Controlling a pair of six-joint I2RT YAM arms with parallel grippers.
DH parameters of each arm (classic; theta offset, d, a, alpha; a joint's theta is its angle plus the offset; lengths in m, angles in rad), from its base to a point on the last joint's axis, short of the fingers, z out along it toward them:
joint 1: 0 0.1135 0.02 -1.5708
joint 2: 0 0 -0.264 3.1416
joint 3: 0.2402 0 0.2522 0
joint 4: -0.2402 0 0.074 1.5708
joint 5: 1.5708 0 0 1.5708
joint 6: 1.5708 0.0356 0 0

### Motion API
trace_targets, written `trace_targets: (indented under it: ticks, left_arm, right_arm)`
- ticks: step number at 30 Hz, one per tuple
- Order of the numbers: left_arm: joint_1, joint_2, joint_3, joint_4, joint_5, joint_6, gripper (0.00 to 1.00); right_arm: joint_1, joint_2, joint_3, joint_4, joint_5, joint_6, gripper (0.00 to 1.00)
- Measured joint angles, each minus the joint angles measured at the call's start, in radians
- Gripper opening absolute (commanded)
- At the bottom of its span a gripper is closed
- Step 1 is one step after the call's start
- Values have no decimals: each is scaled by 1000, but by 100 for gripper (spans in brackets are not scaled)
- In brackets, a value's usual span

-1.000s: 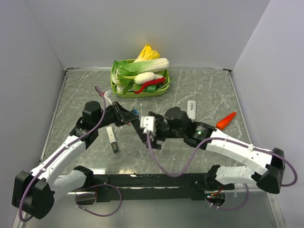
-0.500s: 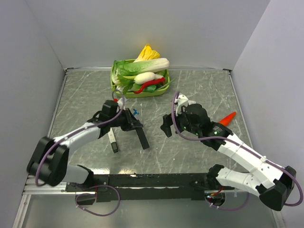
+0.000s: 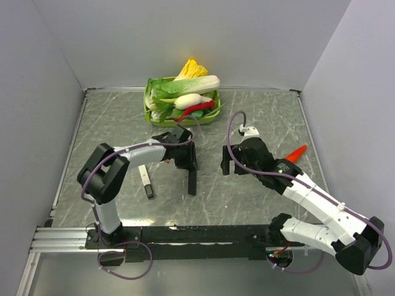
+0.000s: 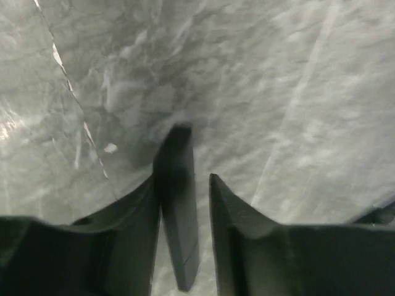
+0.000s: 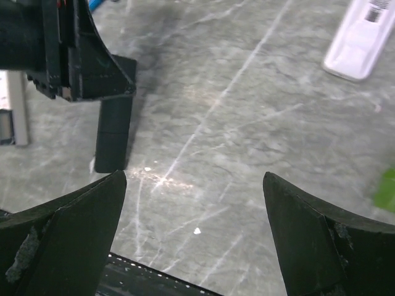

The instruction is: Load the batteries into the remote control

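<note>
On the grey marbled table [image 3: 259, 111], the left arm [image 3: 133, 154] folds sharply at the elbow and reaches rightward across the centre, wrist angled down toward the surface. The right arm [image 3: 308, 194] stretches diagonally from its base toward the middle, wrist raised above the table.

The left gripper [image 3: 186, 159] sits low over the far end of the black remote [image 3: 192, 180]. Its jaws stand slightly parted and straddle that end. In the left wrist view one of the fingers [image 4: 131, 216] lies against the remote's edge, while a thin strip of table shows between the remote and the other finger. The remote lies along the table top.

The right gripper [image 5: 194, 185] hovers to the right of the black remote, apart from it, jaws spread wide with nothing between them.

A green basket [image 3: 150, 117] at the far edge holds leafy vegetables. A white remote [image 5: 361, 40] lies flat beyond the right gripper. A slim white-and-black bar [image 3: 146, 182] lies left of the black remote, apart from it. An orange carrot [image 3: 296, 153] lies beside the right arm.

The black remote is a long, matte, rectangular slab. A blue battery [image 5: 97, 4] shows only as a sliver behind the left gripper.
</note>
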Motion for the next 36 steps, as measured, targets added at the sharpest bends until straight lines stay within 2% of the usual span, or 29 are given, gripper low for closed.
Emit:
trace_targets:
  ticks: [2, 3, 4, 6, 11, 15, 22, 26, 31, 36]
  left_arm:
    - [-14, 28, 22, -32, -32, 23, 72]
    - [-21, 38, 28, -53, -45, 28, 83]
    - [-24, 41, 33, -65, -50, 26, 89]
    - [-29, 39, 56, -92, -78, 37, 98]
    - [-22, 18, 71, -148, -153, 45, 99]
    - [5, -84, 59, -164, -201, 37, 99]
    - [161, -506, -52, -119, -320, -2, 97]
    - [261, -782, -139, -100, -493, -3, 97]
    - [267, -1030, -208, -95, -692, 25, 97]
    - [267, -1200, -264, -71, -864, 61, 97]
  right_arm:
    - [0, 5, 14, -12, 25, 2, 100]
    - [0, 5, 17, -16, 37, 2, 100]
    - [0, 3, 17, -18, 50, 3, 100]
    - [0, 0, 17, -34, 77, 5, 100]
    - [0, -21, 17, -101, 187, 42, 100]
    - [-1, -93, 17, -165, 303, 74, 100]
    - [-3, -320, 17, -192, 463, 72, 100]
    - [-3, -450, -3, -154, 525, 46, 100]
    - [-3, -561, -30, -129, 590, 5, 100]
    - [-3, -574, -31, -99, 629, -29, 100]
